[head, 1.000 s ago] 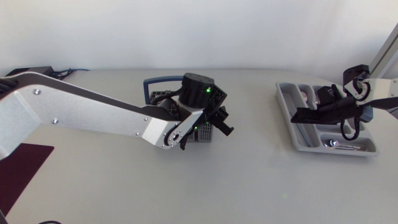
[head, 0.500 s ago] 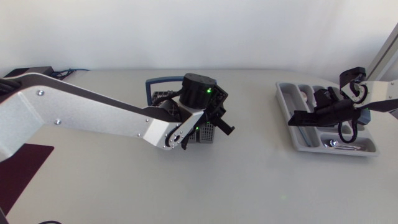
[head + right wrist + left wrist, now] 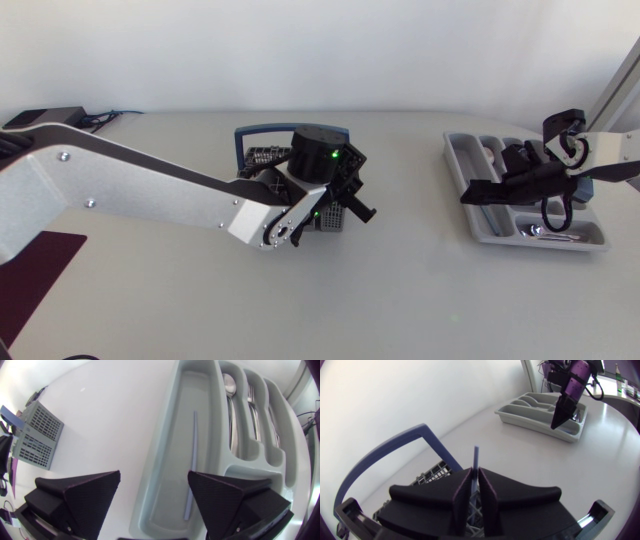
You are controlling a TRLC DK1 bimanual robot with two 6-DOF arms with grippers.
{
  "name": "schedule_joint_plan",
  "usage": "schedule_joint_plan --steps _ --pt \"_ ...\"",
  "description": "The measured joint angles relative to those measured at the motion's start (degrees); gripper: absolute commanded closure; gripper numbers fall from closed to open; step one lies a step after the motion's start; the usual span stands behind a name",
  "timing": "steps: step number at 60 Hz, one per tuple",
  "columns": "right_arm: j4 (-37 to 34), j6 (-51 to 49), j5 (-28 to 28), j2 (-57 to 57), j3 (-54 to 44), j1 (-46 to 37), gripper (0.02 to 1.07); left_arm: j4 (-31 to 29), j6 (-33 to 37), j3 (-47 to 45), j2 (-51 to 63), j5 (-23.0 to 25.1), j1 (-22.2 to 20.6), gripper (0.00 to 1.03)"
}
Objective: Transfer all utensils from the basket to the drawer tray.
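Overhead, the left arm is stretching across the table (image 3: 450, 300) from the left edge – its left claw (image 3: 350, 200) is hanging right over the grey basket (image 3: 262, 158) with the blue handle. From the wrist camera, the left claw (image 3: 475, 477) is pinching a thin blue stick (image 3: 476, 457) between both fingers. The stick is standing upright and poking out past the fingertips, with the basket (image 3: 432, 472) directly beneath.

Well apart on the right side, the drawer tray (image 3: 458, 150) is lying near the table's edge, and the right claw (image 3: 475, 192) is hovering above it. Its own camera is looking straight down: the right claw (image 3: 155, 492) is standing wide open and holding nothing, its fingers straddling the tray's long outer compartment. A second blue stick (image 3: 194, 450) is lying lengthwise in that compartment of the drawer tray (image 3: 167, 435). A spoon (image 3: 229, 385) is resting in the next slot and a fork (image 3: 252, 397) in the slot just beside it. The basket (image 3: 37, 435) is showing far off beyond one finger – and from the left wrist the drawer tray (image 3: 520, 410) is sitting ahead across the table, the right claw (image 3: 565, 410) pointing down over it.
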Motion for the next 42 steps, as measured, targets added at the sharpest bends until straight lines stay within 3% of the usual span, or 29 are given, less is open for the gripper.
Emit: schedule_joint_plan --steps 10,26,42 --pt "0.17 -0.17 0.0 0.0 -0.15 0.28 0.1 1.16 2.19 -1.73 -0.37 -0.66 -0.61 0.72" --pt "0.39 -0.2 0.02 0.0 -0.26 0.33 0.1 5.86 4.94 -3.39 -0.37 -2.29 -2.51 0.7" --pt "0.42 -0.2 0.13 0.0 -0.26 0.5 0.1 6.73 5.57 -3.43 -0.37 -3.82 -2.6 0.71"
